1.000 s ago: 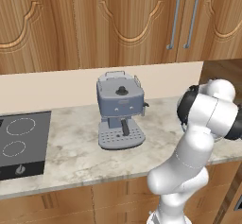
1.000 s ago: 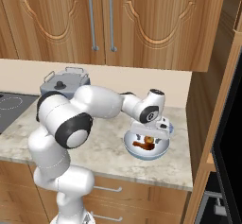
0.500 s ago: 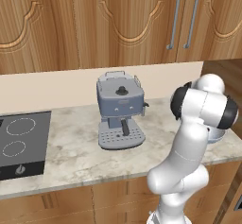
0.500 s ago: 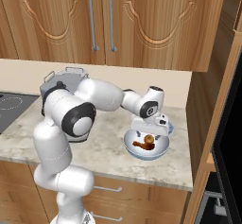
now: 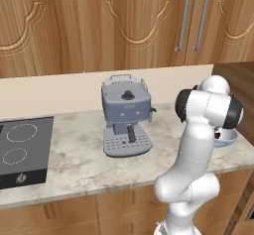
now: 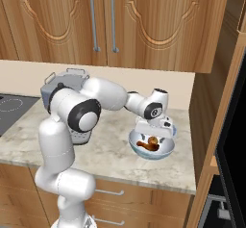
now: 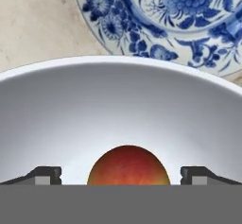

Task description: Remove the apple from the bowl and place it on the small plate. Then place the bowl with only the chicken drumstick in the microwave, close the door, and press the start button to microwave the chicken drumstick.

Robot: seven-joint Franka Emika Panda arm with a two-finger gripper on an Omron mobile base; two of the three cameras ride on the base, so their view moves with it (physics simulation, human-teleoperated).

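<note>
Down inside the bowl [image 7: 118, 105] your tool [image 7: 121, 175] hangs spread wide, one fingertip either side of the apple [image 7: 128, 166], ready to pinch it. Just beyond the rim lies the small plate [image 7: 189, 24] on the worktop [image 7: 38, 24], its destination.

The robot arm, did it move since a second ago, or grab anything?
Yes. The arm lowered its pincer into the bowl, so its open tips now sit either side of the apple. It has grabbed nothing. The bowl and the chicken drumstick shifted a little; the small plate and the coffee machine stayed put.
</note>
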